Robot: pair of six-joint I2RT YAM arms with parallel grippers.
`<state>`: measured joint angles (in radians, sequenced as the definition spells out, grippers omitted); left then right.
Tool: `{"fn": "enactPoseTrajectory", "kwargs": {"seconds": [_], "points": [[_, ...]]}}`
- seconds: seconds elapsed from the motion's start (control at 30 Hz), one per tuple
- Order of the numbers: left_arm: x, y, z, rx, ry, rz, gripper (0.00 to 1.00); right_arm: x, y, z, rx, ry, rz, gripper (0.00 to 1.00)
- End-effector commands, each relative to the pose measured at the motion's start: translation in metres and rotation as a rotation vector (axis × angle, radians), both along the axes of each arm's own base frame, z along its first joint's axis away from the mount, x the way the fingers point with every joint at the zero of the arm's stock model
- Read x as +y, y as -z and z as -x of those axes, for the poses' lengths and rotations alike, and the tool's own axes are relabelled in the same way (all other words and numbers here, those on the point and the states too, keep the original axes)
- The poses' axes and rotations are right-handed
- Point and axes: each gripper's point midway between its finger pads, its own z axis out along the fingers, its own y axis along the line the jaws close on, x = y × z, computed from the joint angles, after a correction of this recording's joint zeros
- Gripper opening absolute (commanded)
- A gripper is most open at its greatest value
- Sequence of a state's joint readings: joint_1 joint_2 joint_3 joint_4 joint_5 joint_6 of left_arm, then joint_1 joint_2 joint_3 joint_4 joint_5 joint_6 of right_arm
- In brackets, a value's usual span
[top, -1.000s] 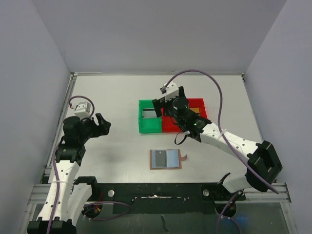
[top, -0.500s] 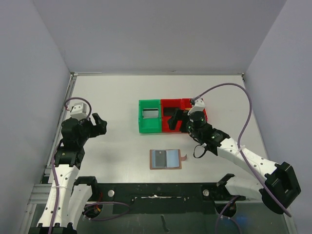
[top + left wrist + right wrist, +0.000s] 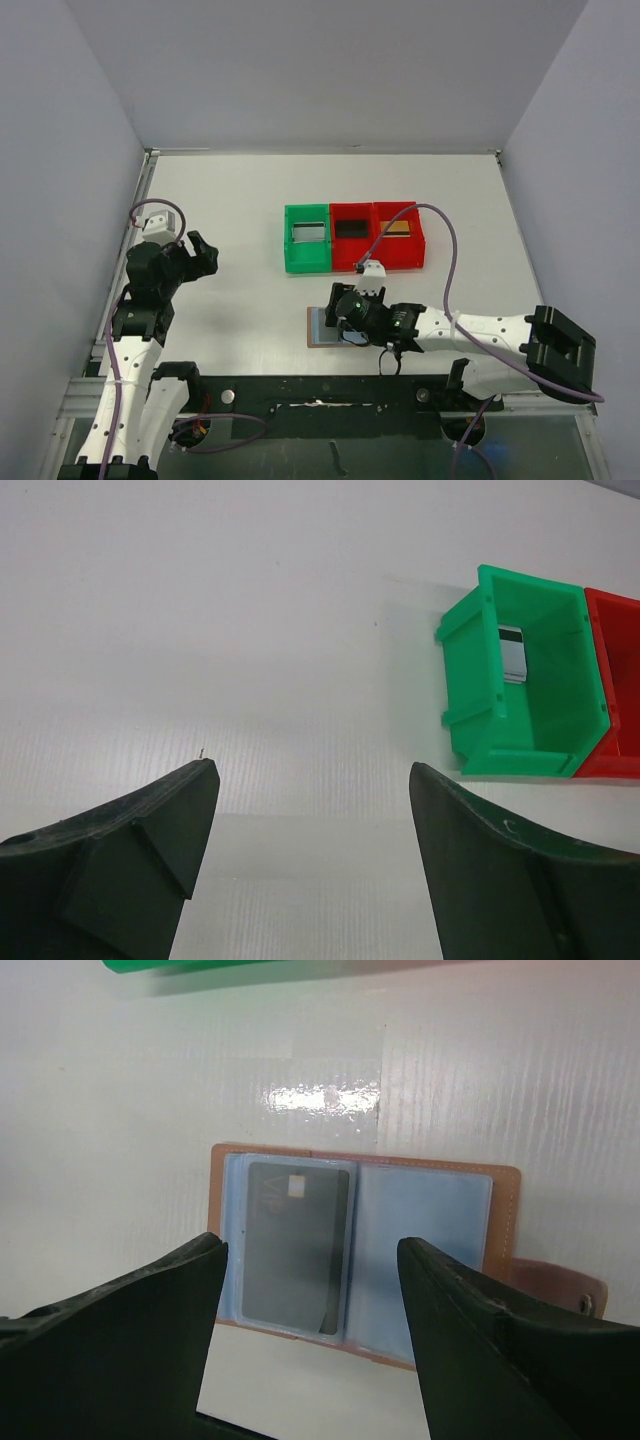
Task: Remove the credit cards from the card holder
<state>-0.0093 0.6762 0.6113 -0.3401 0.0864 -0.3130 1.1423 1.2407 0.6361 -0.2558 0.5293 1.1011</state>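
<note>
Brown-edged card holder (image 3: pixel 365 1250) lies open beneath spread, empty right fingers (image 3: pixel 120 1330); left fingers (image 3: pixel 120 860) gape above table (image 3: pixel 250 630).

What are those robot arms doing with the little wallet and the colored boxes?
They're emptying the card holder. It lies open on the table, and the right arm's fingers hover open above it, where one dark card sits in a pocket. A silver card lies in the green bin, a black card and a gold card in the two red bins. The left arm's fingers wait off to the side, open and empty.
</note>
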Motion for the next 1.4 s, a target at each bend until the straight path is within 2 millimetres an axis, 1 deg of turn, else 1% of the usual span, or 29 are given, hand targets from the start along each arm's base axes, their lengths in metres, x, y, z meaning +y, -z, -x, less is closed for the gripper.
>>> {"fn": "enactPoseTrajectory", "kwargs": {"seconds": [0.0, 0.13, 0.17, 0.2, 0.33, 0.4, 0.47, 0.67, 0.83, 0.9, 0.97, 1.07, 1.17, 1.3, 1.37], "points": [[0.004, -0.013, -0.005, -0.05, -0.028, 0.009, 0.76, 0.006, -0.004, -0.008, -0.025, 0.042, -0.003, 0.68], [0.005, -0.012, -0.006, -0.044, -0.038, 0.011, 0.76, 0.012, 0.006, -0.006, 0.006, 0.012, 0.028, 0.64], [0.005, -0.012, -0.006, -0.044, -0.038, 0.011, 0.76, 0.014, 0.008, -0.005, 0.014, 0.011, 0.028, 0.6], [0.006, -0.011, -0.006, -0.043, -0.04, 0.008, 0.76, 0.016, 0.009, -0.005, 0.021, 0.006, 0.029, 0.58], [0.006, -0.011, -0.007, -0.045, -0.043, 0.007, 0.76, 0.024, 0.013, -0.003, 0.031, -0.011, 0.004, 0.57], [0.007, -0.01, -0.007, -0.045, -0.044, 0.006, 0.76, 0.028, 0.012, -0.004, 0.028, -0.02, -0.002, 0.57], [0.007, -0.009, -0.007, -0.042, -0.048, 0.008, 0.76, 0.027, 0.012, -0.005, 0.028, -0.017, 0.007, 0.56], [0.008, -0.01, -0.007, -0.043, -0.054, 0.007, 0.76, 0.024, 0.02, -0.004, 0.038, -0.023, 0.034, 0.48], [0.008, -0.009, -0.007, -0.041, -0.058, 0.009, 0.76, 0.032, 0.025, -0.003, 0.054, -0.072, 0.023, 0.47], [0.009, -0.008, -0.007, -0.038, -0.06, 0.008, 0.76, 0.033, 0.028, -0.003, 0.059, -0.078, 0.035, 0.47], [0.009, -0.007, -0.007, -0.035, -0.061, 0.009, 0.76, 0.031, 0.035, -0.004, 0.071, -0.068, 0.056, 0.47], [0.009, -0.007, -0.007, -0.032, -0.063, 0.01, 0.76, 0.026, 0.045, -0.004, 0.101, -0.056, 0.098, 0.41], [0.01, -0.007, -0.007, -0.032, -0.067, 0.008, 0.76, 0.024, 0.051, -0.003, 0.114, -0.053, 0.118, 0.35], [0.011, -0.007, -0.007, -0.037, -0.075, 0.007, 0.76, 0.021, 0.055, 0.0, 0.119, -0.049, 0.089, 0.27], [0.01, -0.007, -0.007, -0.035, -0.071, 0.01, 0.76, 0.02, 0.057, 0.0, 0.126, -0.047, 0.056, 0.2]]}}
